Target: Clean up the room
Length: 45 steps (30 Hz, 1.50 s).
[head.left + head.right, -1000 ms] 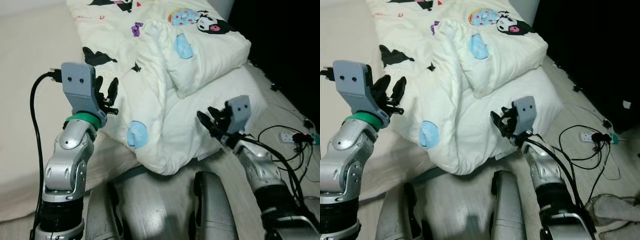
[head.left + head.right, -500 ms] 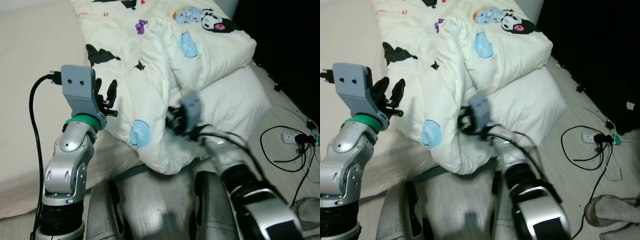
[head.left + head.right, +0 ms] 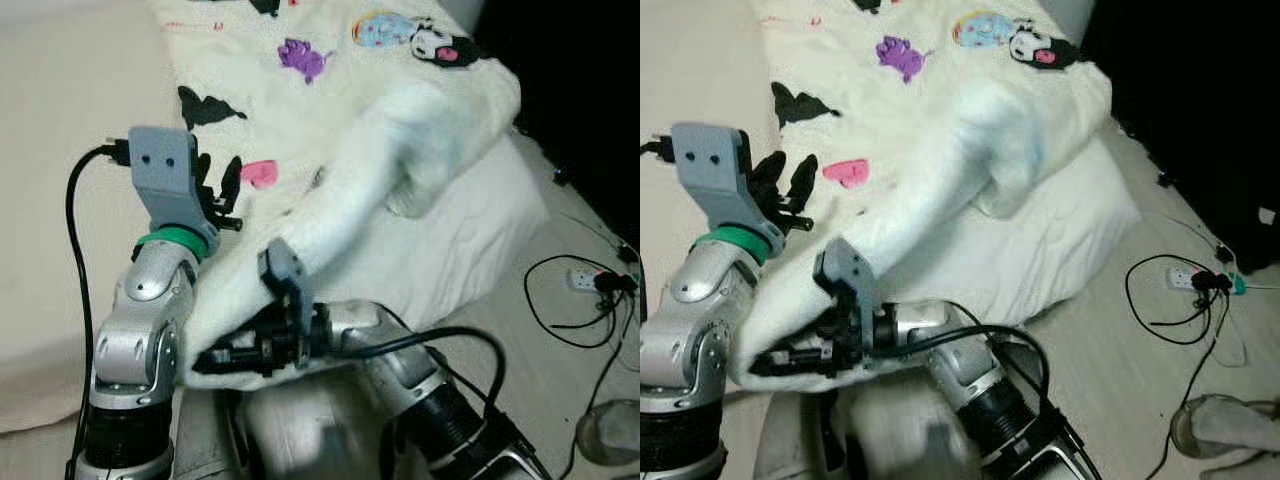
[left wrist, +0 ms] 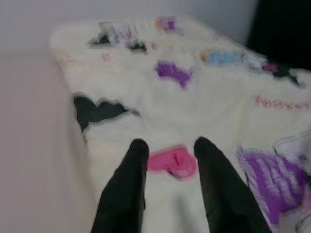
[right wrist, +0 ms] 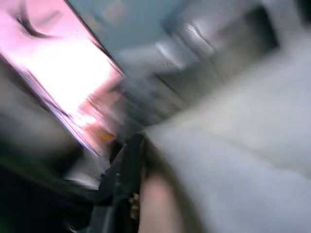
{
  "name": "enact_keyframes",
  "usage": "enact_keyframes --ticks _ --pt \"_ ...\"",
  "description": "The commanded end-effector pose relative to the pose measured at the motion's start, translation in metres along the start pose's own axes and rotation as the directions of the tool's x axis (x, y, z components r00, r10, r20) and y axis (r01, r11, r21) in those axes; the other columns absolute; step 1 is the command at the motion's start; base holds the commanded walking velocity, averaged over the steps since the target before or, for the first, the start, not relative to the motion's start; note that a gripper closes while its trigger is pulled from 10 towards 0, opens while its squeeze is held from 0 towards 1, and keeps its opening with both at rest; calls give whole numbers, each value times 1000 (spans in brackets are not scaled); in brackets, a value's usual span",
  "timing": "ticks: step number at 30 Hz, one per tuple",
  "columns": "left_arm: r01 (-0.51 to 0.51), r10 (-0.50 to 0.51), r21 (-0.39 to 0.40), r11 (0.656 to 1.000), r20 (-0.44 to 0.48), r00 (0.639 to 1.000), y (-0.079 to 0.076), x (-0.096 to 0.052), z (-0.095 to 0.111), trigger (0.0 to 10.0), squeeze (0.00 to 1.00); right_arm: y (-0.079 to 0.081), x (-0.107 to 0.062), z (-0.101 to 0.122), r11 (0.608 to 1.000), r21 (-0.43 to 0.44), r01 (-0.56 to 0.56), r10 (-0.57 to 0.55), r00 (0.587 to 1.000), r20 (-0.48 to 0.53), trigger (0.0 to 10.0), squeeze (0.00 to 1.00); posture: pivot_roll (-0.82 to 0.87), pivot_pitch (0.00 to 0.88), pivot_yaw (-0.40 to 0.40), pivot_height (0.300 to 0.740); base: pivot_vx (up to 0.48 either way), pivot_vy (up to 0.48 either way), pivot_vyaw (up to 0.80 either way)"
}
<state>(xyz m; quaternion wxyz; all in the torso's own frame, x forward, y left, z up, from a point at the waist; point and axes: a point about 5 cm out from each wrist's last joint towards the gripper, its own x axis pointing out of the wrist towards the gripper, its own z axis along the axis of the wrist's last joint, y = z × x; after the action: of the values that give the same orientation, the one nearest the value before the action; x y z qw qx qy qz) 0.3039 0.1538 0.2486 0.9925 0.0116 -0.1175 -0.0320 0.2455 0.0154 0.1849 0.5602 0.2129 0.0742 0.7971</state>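
Since a second ago my right arm has swept from beside the pillow across to the near corner of the duvet [image 3: 330,150], and the folded flap that lay doubled over the middle has been dragged down toward me, baring a pink print and a purple one. That duvet is the biggest thing before me, cream with cartoon prints, lying on the mattress [image 3: 60,180] and over the pillow [image 3: 470,250]. My right gripper [image 3: 225,357] sits low at the duvet's near corner with cloth bunched over its fingers; it looks clamped on the hem, though blur keeps me from being sure. My left gripper [image 3: 217,190] is raised beside the duvet's left edge, fingers [image 4: 129,170] parted and grasping nothing, just short of the pink print [image 4: 172,161]. The risk I judge greatest is that the hem slips out if I pull across fast, since my hold looks thin, and the flap would flop back into a heap. Pulling too far toward me could also drag the duvet off the mattress onto the floor, toward the cables and power strip [image 3: 582,277] beyond the pillow.
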Motion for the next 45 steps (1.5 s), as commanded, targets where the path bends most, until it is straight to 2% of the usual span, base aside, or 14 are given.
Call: enact_keyframes --ticks 1,5,7,9,12,17,20,25,27,34,40,42,43,45 --pt "9 -10 -9 1000 -19 1000 -3 3 -6 10000 0 25 22 20 967 63 -246 244 969 34 10000 0 0 201 81 526 0 0 0" --pt "14 -14 -10 1000 -9 1000 -5 7 -4 10000 0 21 20 20 969 80 -233 234 972 3 10000 0 -4 195 77 526 0 0 0" --pt "20 -20 -21 1000 2 1000 -9 9 -2 10000 0 -19 -15 -26 987 54 151 -138 970 -200 10000 0 -20 192 70 526 0 0 0" --pt "20 -20 -21 1000 2 1000 -9 9 -2 10000 0 -19 -15 -26 987 54 151 -138 970 -200 10000 0 -20 192 70 526 0 0 0" --pt "32 -33 -34 999 -9 999 -14 7 -7 10000 0 -40 -77 -92 788 100 608 -539 759 -364 10000 0 -34 191 69 526 0 0 0" --pt "41 -41 -38 998 -13 999 -17 7 -8 10000 0 -34 -97 -120 672 176 720 -612 673 -416 10000 0 -40 190 75 526 0 0 0" --pt "62 -63 -37 997 -7 998 -21 8 -7 10000 0 -13 -136 -171 508 177 843 -655 512 -557 10000 0 -43 185 77 526 0 0 0" --pt "69 -69 -38 997 -4 998 -23 8 -7 10000 0 -4 -150 -180 545 58 837 -667 474 -575 10000 0 -44 185 77 526 0 0 0" --pt "76 -76 -41 996 -11 997 -25 6 -10 10000 0 10 -148 -163 651 -26 759 -675 562 -478 10000 0 -58 182 75 526 0 0 0" --pt "93 -93 -38 995 -11 996 -29 4 -10 10000 0 31 -156 -155 573 -181 799 -793 485 -369 10000 0 -63 183 80 526 0 0 0" --pt "118 -119 -36 992 -20 993 -31 5 -13 10000 0 39 -183 -63 32 -365 931 -943 148 297 10000 0 -88 194 95 526 0 0 0" --pt "120 -121 -36 992 -20 992 -31 5 -13 10000 0 43 -187 -47 -39 -377 925 -924 110 366 10000 0 -93 193 101 526 0 0 0" --pt "124 -125 -37 992 -20 992 -32 6 -12 10000 0 55 -200 -7 -220 -364 905 -854 1 521 10000 0 -96 194 106 526 0 0 0" --pt "127 -127 -38 991 -20 992 -32 6 -12 10000 0 61 -206 7 -296 -352 888 -816 -43 577 10000 0 -98 194 109 526 0 0 0"
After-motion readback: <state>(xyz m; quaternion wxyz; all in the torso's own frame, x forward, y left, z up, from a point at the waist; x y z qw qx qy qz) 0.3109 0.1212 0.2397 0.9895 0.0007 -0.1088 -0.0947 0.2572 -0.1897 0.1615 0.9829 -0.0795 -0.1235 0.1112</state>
